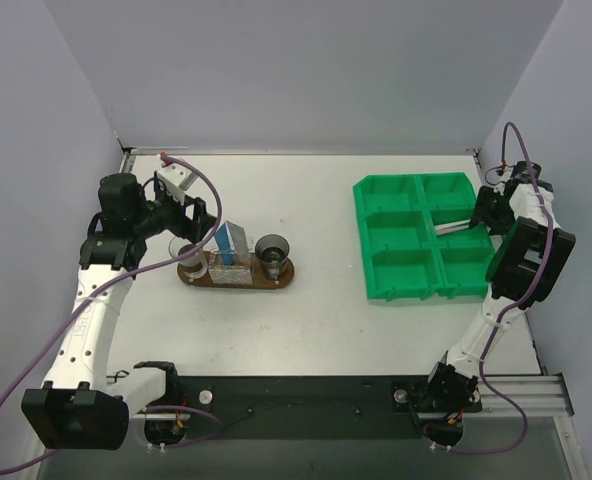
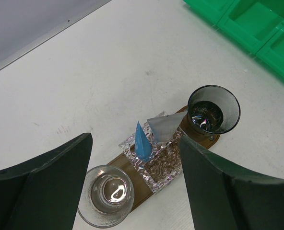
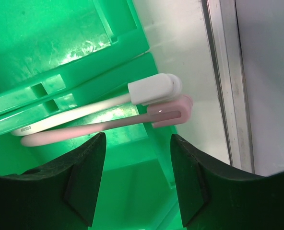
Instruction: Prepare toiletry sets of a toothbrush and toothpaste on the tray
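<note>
The dark brown oval tray (image 1: pixel 284 283) lies at the left of the table. On it a clear textured holder (image 2: pixel 167 165) holds two upright toothpaste tubes, one blue (image 2: pixel 143 142) and one pale grey-white (image 2: pixel 165 127). My left gripper (image 2: pixel 135 160) hangs open above the holder with nothing between its fingers. Over at the right, a white toothbrush (image 3: pixel 84 111) and a pink toothbrush (image 3: pixel 94 127) lie side by side in the green bin (image 3: pixel 46 43), heads jutting over its rim. My right gripper (image 3: pixel 137 163) is open just short of them, touching neither.
A clear cup (image 2: pixel 106 194) stands on the tray's near end and a dark smoky cup (image 2: pixel 213 110) on its far end, flanking the holder. The green sectioned bin (image 1: pixel 368 270) sits close to the table's right edge and side wall.
</note>
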### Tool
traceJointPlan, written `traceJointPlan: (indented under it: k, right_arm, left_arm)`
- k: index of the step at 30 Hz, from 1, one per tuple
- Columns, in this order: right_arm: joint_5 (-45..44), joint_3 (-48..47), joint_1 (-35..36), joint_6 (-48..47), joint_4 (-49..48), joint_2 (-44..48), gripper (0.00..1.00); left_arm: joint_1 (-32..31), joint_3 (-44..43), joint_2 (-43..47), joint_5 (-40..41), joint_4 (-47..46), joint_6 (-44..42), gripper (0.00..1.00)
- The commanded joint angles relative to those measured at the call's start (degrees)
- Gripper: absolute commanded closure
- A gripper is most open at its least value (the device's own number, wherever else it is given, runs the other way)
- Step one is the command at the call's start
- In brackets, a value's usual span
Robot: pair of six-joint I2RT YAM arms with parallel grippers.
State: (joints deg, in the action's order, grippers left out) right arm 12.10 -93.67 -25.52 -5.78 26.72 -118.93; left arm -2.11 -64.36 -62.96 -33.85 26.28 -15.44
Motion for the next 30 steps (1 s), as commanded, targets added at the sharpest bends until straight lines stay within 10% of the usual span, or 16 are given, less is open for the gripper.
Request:
traceJointPlan:
  k: [1, 30]
  right_arm:
    - [1.1, -1.6, -0.3, 1.0, -0.4, -0.8, 0.49]
    - [5.2, 2.5, 2.2, 4.0, -3.3, -0.6, 0.57]
  left_arm:
    - [0.2, -0.9, 0.0, 0.4, -2.6, 0.5, 0.16]
    - [0.3, 0.1, 1.3, 0.9, -2.1, -1.0, 0.16]
